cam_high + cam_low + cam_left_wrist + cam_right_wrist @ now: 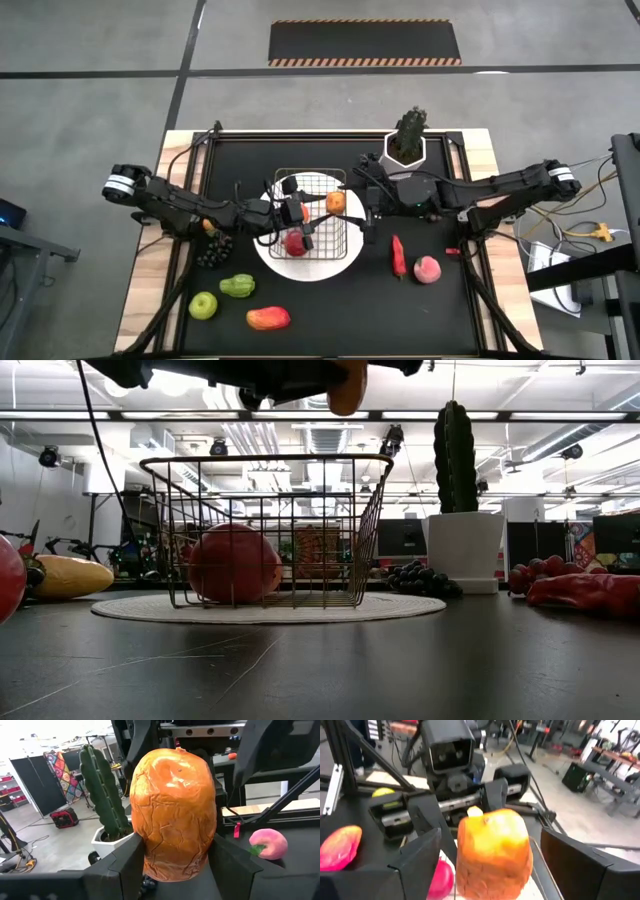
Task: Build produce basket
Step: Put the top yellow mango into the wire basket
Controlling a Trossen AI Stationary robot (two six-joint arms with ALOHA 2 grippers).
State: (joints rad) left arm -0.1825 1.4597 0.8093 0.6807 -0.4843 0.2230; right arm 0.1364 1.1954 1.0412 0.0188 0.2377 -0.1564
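A wire basket (322, 181) stands on a round white plate (345, 263) at the table's middle, with a red apple (296, 242) inside it. An orange fruit (175, 810) hangs above the basket's right rim (372, 460), and my left gripper (330, 203) is shut on it. From the right, my right gripper (495, 865) is open. Its fingers stand on either side of the same orange (492, 850), with narrow gaps showing. My left gripper pinches the orange between its two fingers (127, 865), one on each of the fruit's opposite sides (150, 850). The fingers lie level and come from the table's left. The orange (347, 388) is lifted clear, above the basket's top rim.
A potted spiky plant (408, 140) stands at the far right of the basket. A red chili (398, 255) and a peach (428, 270) lie at the right. Dark grapes (213, 250), a green pepper (238, 287), a green apple (204, 305) and a mango (268, 318) lie at the near left.
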